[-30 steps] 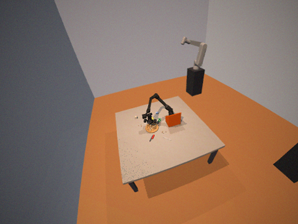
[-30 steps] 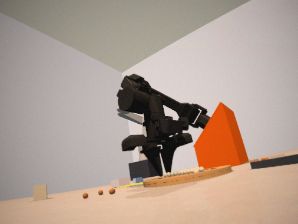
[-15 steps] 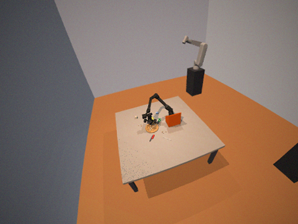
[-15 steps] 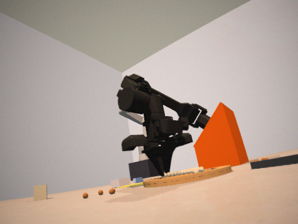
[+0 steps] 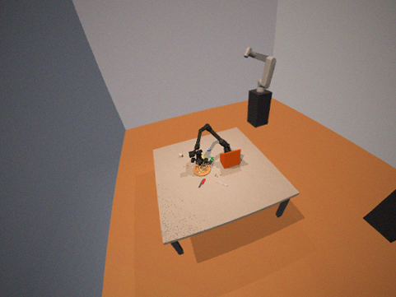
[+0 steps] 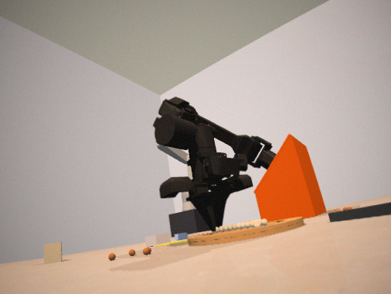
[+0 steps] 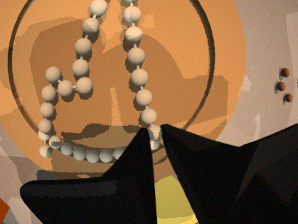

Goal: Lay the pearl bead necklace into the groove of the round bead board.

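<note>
The round wooden bead board (image 5: 196, 172) (image 6: 247, 235) (image 7: 231, 55) lies on the table, with a dark ring groove near its rim. The pearl bead necklace (image 6: 241, 224) (image 7: 139, 77) lies over the board, mostly out of the groove. In the wrist view two strands run up out of frame, one has a kink at the left, and a row of beads crosses the lower groove. My gripper (image 6: 216, 229) (image 7: 153, 132) points down at the board's edge, shut on the necklace at its lower right corner. The fingers hide part of the lower row, and the far end is out of the wrist view.
An orange block (image 5: 230, 159) (image 6: 287, 186) stands beside the board. Small brown beads (image 6: 132, 252) (image 7: 284, 72) lie on the table. A yellow piece (image 6: 171, 243) (image 7: 172, 200) lies by the board's edge. A red and dark tool (image 5: 202, 182) and a cream block (image 6: 52, 253) lie farther off.
</note>
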Action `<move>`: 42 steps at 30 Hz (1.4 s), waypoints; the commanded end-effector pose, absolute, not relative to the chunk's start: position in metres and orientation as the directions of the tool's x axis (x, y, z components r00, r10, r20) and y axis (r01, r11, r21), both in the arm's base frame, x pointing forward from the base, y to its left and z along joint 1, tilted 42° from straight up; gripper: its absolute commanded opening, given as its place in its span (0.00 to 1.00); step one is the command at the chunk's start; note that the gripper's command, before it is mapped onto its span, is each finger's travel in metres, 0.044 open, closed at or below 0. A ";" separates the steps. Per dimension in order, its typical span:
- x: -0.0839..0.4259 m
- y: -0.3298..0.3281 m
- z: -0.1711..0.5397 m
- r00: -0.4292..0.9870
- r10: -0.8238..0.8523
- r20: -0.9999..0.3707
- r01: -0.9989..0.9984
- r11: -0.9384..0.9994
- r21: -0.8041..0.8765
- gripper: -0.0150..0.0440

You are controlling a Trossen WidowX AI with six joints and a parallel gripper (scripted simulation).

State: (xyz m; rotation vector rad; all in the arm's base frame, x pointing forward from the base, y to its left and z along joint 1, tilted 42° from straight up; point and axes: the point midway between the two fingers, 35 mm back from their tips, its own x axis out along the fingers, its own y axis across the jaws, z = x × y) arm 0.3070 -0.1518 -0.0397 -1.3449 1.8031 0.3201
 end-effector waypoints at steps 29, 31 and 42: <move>0.312 -0.161 -0.034 -0.070 -0.664 -0.744 -0.883 0.388 -0.264 0.25; 0.312 -0.161 -0.034 -0.070 -0.664 -0.744 -0.883 0.388 -0.264 0.25; 0.313 -0.160 -0.031 -0.068 -0.666 -0.743 -0.880 0.391 -0.270 0.74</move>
